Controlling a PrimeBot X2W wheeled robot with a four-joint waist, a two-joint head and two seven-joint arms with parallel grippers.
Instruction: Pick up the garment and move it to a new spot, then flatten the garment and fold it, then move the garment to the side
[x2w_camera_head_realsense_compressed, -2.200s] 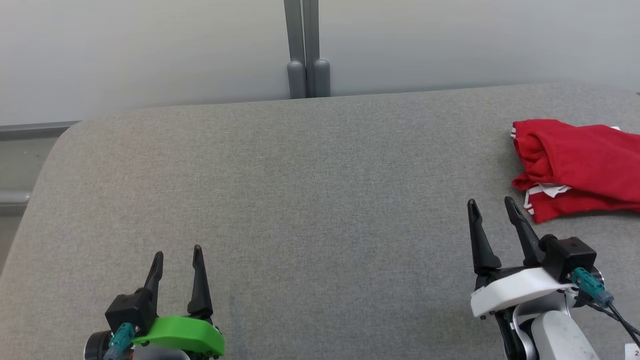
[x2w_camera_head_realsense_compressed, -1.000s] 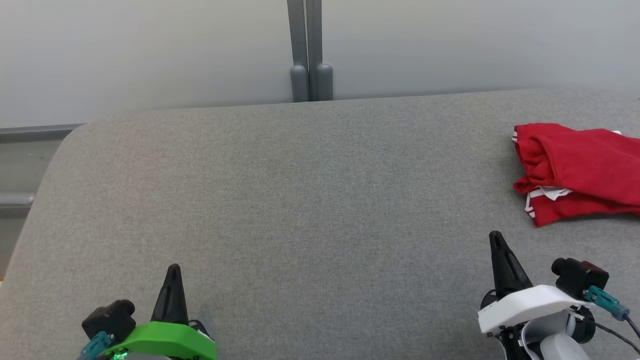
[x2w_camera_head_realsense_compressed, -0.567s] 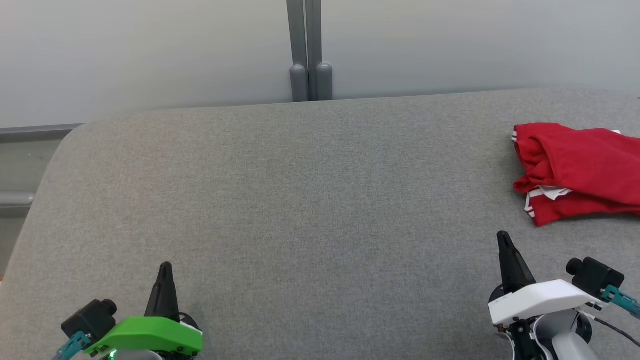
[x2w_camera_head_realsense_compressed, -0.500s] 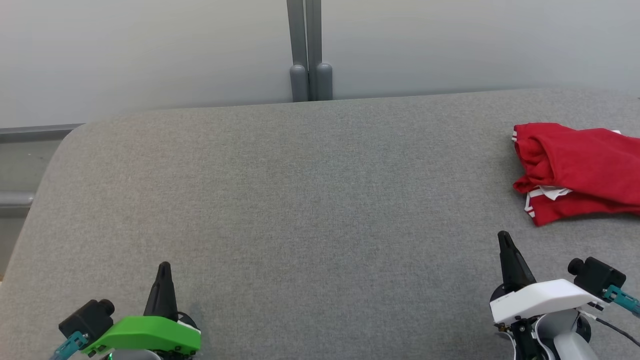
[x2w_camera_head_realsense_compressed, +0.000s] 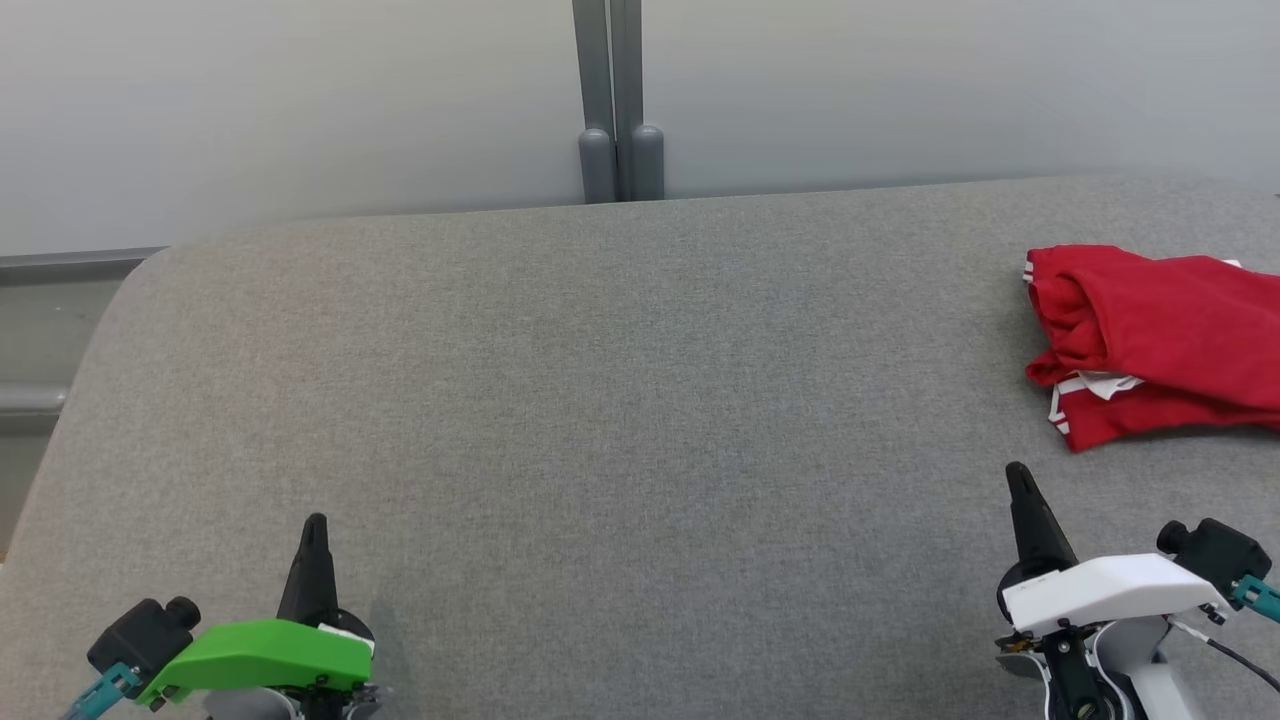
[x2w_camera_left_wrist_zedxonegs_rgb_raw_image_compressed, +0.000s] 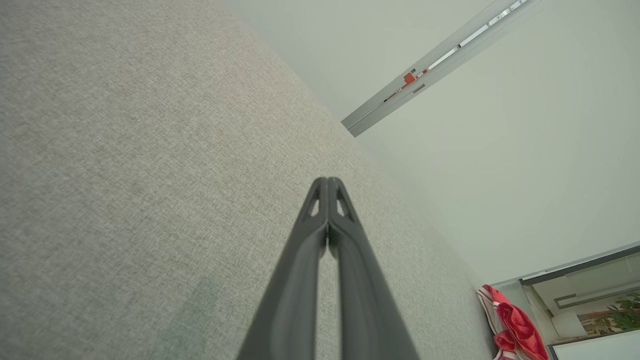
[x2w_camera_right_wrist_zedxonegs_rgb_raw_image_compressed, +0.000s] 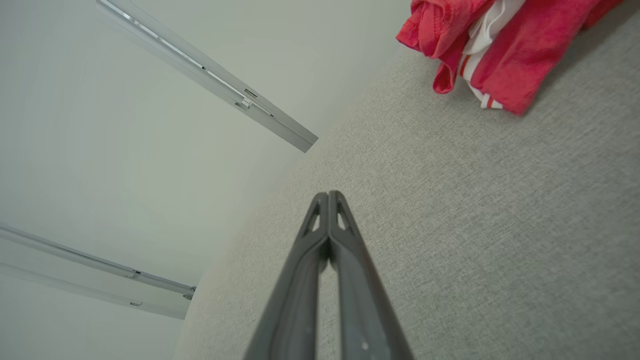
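Head view: left pincer (x2w_camera_head_realsense_compressed: 315, 522), right pincer (x2w_camera_head_realsense_compressed: 1017, 472) closed, pointing forward.

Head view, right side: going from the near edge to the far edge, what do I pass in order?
right gripper, fingers shut → red garment lying loosely folded → far edge of the grey padded surface → pale wall

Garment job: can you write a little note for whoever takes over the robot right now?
Left gripper: shut, empty, near the grey surface's front edge.
Right gripper: shut, empty, just short of the garment, not touching it.
The garment: red, folded at the surface's right side, partly cut off in the head view.
Done: hard to tell for sure, but it looks loosely folded and set aside.
Left: probably nothing.
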